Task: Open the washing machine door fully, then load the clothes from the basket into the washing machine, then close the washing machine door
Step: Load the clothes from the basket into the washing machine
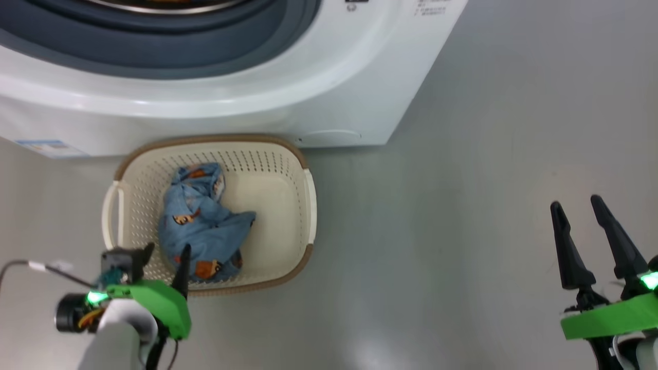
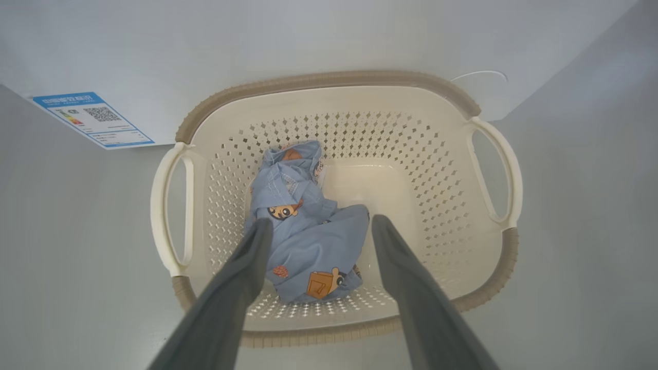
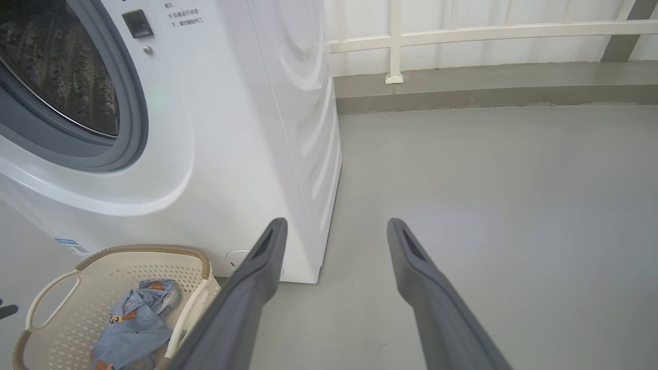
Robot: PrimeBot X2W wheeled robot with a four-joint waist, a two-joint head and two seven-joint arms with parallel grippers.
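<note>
The cream basket (image 1: 288, 174) (image 2: 437, 154) (image 3: 61, 288) stands on the floor against the front of the white washing machine (image 1: 267, 97) (image 3: 241, 128). Crumpled light-blue clothes (image 1: 203, 221) (image 2: 308, 231) (image 3: 136, 329) with orange figures lie in its left half. My left gripper (image 1: 168, 250) (image 2: 317, 222) hovers open over the basket's near edge, fingers either side of the clothes and not touching them. Far to the right, my right gripper (image 1: 577, 201) (image 3: 335, 222) hangs open above bare floor. The drum opening (image 3: 56, 72) with its grey-blue gasket (image 1: 169, 46) stands uncovered; the washing machine door is out of view.
A blue label sticker (image 1: 49, 148) (image 2: 92, 119) sits low on the machine's front, left of the basket. Grey floor (image 1: 488, 180) spreads to the right of the machine. A white railing and low kerb (image 3: 462, 67) run along the back.
</note>
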